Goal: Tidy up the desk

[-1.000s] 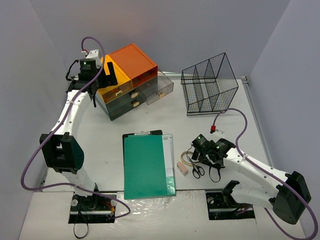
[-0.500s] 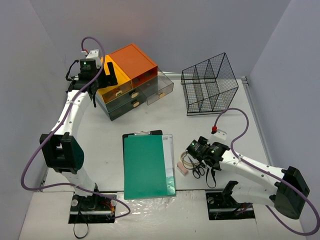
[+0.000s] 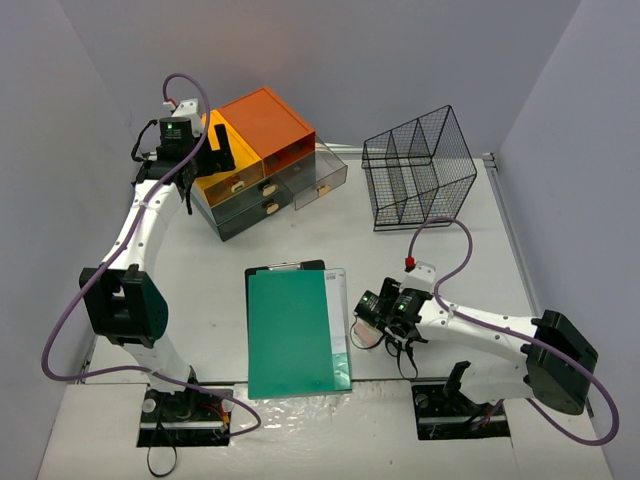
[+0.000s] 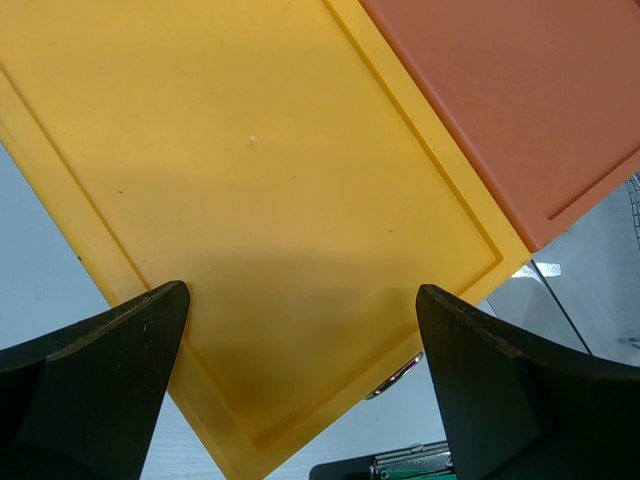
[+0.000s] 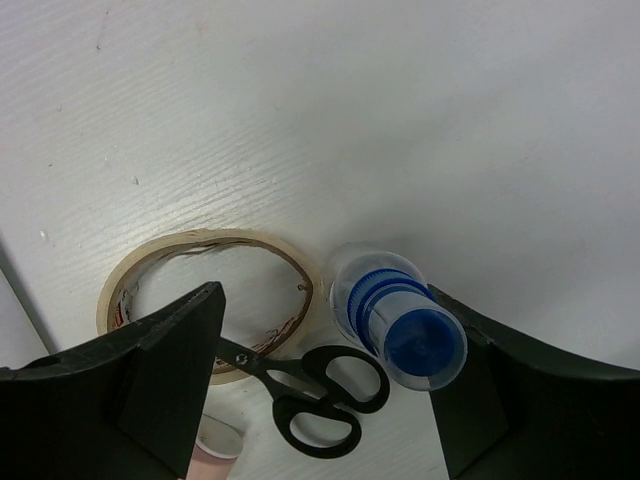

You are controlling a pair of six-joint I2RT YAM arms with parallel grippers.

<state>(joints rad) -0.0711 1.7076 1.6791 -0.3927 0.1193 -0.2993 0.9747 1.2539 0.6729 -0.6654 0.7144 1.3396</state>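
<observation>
1. The desk [image 3: 200, 270], a large flat tabletop of smooth matte white, forms the floor of the walled cell. Both arms are bolted at its near edge.
2. On its far left stands a drawer unit [image 3: 262, 165] with translucent grey drawers and orange and yellow tops. On the far right stands a black wire basket [image 3: 420, 165] divided into compartments.
3. A flat green folder [image 3: 293, 332] on a dark clipboard lies near the front middle.
4. The left gripper [image 4: 305, 385] hangs over the unit's yellow top. Its dark fingers [image 4: 95, 375] are spread wide with nothing between them.
5. The right gripper [image 5: 330, 390] hovers low over small clutter just right of the folder. Its fingers [image 5: 160, 370] stand apart and grip nothing.
6. Beneath it a thin beige tape ring [image 5: 210, 236] lies flat on the white top.
7. A clear tube with a blue cap [image 5: 400, 325] sits just beside the ring's right edge.
8. Black-handled scissors [image 5: 320, 400] lie with their blades crossing the ring's near rim.
</observation>
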